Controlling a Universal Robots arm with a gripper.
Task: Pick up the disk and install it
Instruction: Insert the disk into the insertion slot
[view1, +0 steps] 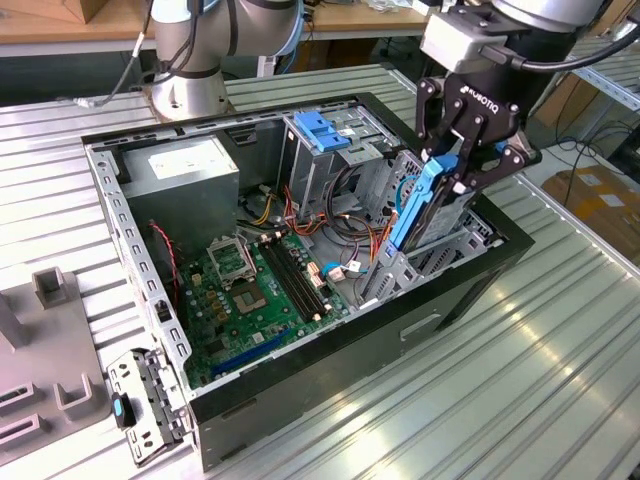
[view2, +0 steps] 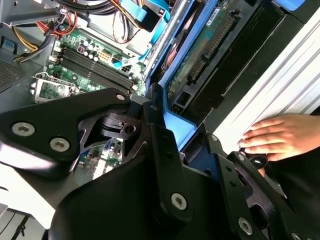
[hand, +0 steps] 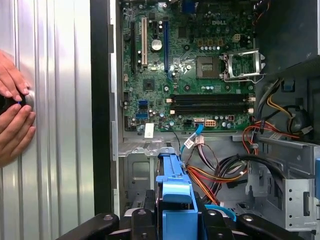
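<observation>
Claw (view1: 468, 168) gripping disk (view1: 418, 205) by blue rails; disk tilted steeply, lower end inside open computer case (view1: 300, 385).

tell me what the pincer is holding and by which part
The pincer is shut on the disk, gripping it at its upper end. The disk's lower end points down into the open computer case.

Cables (view1: 348, 208) and a metal cage (view1: 325, 160) stand beside the disk (view1: 420, 200); motherboard (view1: 250, 290) lies open.
</observation>
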